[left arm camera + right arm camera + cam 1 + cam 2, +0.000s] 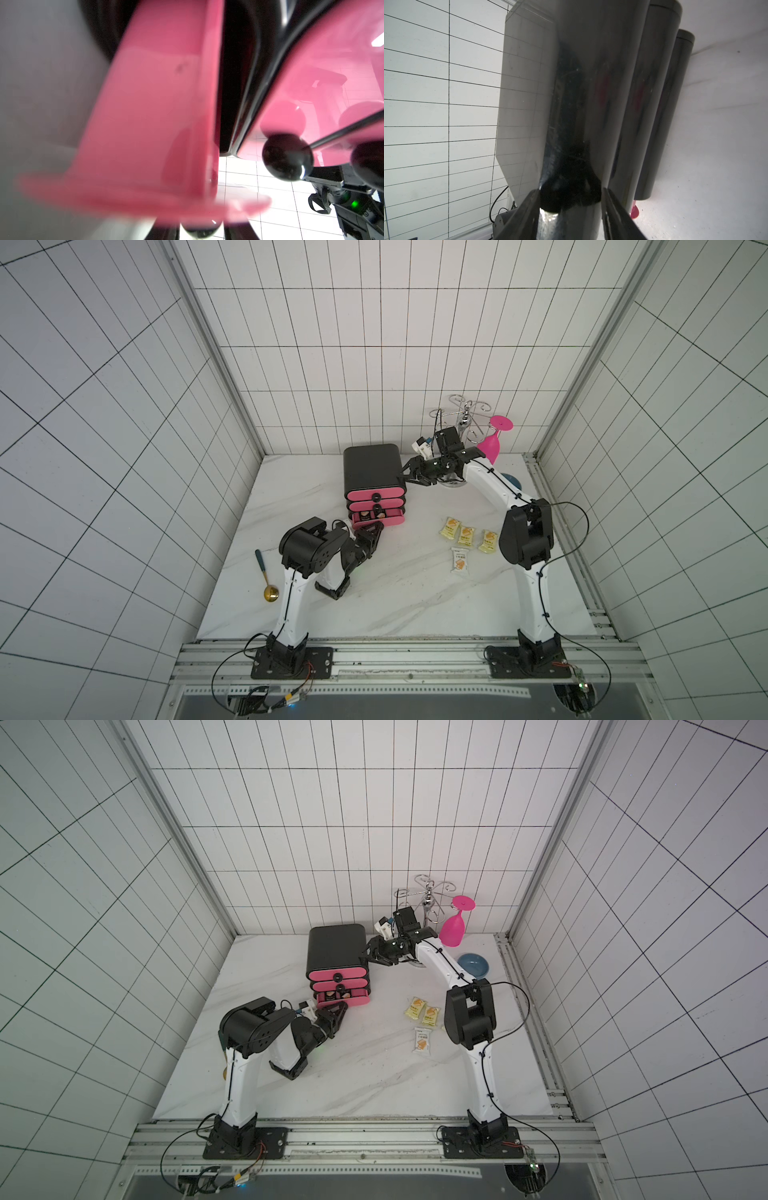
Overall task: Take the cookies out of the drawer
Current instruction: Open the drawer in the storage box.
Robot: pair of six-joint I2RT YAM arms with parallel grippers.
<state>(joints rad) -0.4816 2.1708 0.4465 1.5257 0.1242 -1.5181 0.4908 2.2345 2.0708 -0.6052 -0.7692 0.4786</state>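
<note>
Left gripper [371, 528] clamped tight on the knob [199, 230] of the open bottom drawer [390, 522], cookies [365, 514] inside just past its fingertips, four more cookies [466, 535] on the table [395, 593] well off to its right, and farther back the right gripper [406, 477] pinches the cabinet [370, 466] at its side, jaws half-spread.

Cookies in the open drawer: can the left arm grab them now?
Probably not yet. The left gripper is shut on the knob of the bottom drawer. The cookies lie uncovered inside, so after letting go it likely could.
</note>
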